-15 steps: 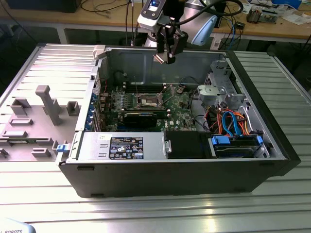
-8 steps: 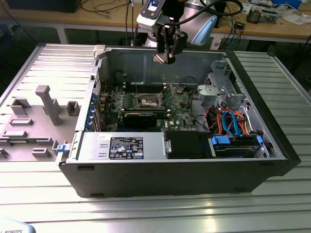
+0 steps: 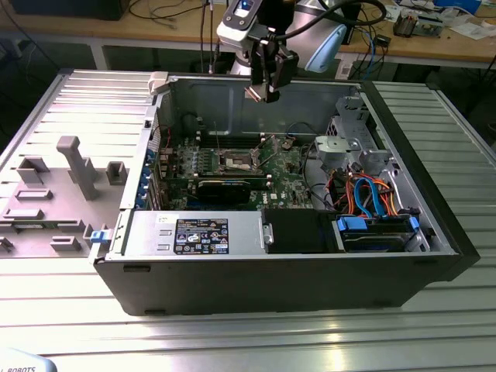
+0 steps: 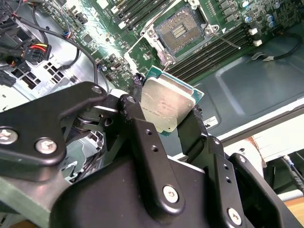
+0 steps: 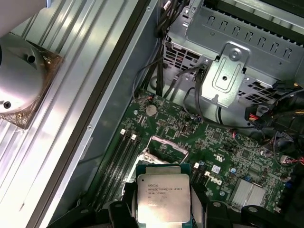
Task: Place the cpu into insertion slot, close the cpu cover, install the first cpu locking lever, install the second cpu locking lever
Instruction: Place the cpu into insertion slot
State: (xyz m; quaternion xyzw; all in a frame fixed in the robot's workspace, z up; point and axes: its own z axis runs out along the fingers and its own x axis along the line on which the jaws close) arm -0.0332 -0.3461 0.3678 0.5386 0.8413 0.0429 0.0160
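My gripper (image 3: 262, 94) hangs above the open computer case, shut on the cpu (image 4: 166, 107), a small square chip with a silver-grey top and green edge. Both wrist views show the black fingers (image 4: 142, 126) clamping two opposite sides of the cpu (image 5: 163, 197). Below it on the green motherboard (image 3: 287, 167) lies the insertion slot (image 4: 183, 29), uncovered, its dark pin field showing inside a silvery rim. In the exterior view the insertion slot (image 3: 236, 161) sits below the gripper and slightly toward the view's left. A thin wire locking lever (image 4: 228, 40) sticks out beside the slot.
A silver drive cage (image 3: 349, 147) with orange and blue cables (image 3: 372, 194) fills the case's right side. A black graphics card (image 3: 225, 188) lies in front of the slot and a power supply (image 3: 186, 232) sits along the front. A grey fixture plate (image 3: 70, 178) lies left of the case.
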